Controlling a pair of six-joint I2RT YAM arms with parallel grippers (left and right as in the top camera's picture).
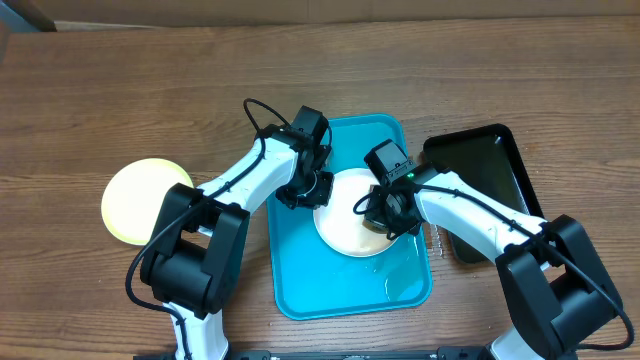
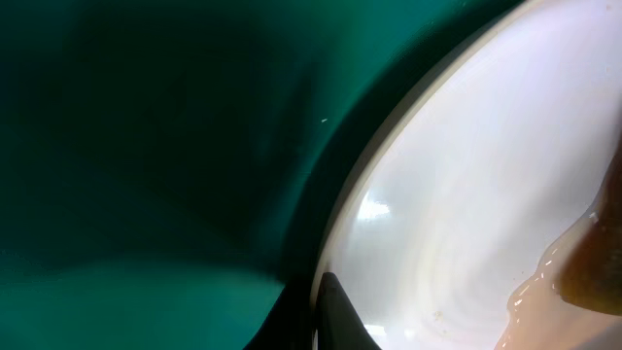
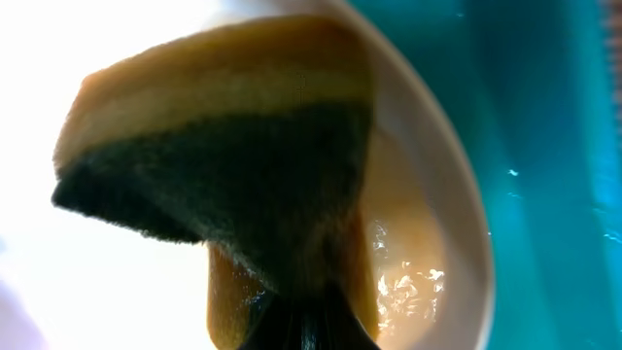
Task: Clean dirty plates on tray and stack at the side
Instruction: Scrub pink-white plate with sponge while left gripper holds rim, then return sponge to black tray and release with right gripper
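A white plate (image 1: pixel 340 222) lies in the turquoise tray (image 1: pixel 300 270). My left gripper (image 1: pixel 303 192) is shut on the plate's left rim; in the left wrist view one dark finger (image 2: pixel 335 313) lies over the rim of the plate (image 2: pixel 466 194). My right gripper (image 1: pixel 393 222) is shut on a yellow sponge with a dark green scrub side (image 3: pixel 224 165) and presses it on the plate's right part (image 3: pixel 418 224), where brownish wet film shows. A pale yellow-green plate (image 1: pixel 140 200) lies on the table at the left. No third plate shows.
A black tray (image 1: pixel 490 170) lies right of the turquoise tray, close to my right arm. Water glistens in the turquoise tray's front right corner (image 1: pixel 405 280). The sponge's edge also shows in the left wrist view (image 2: pixel 593 267). Bare wooden table lies at the back.
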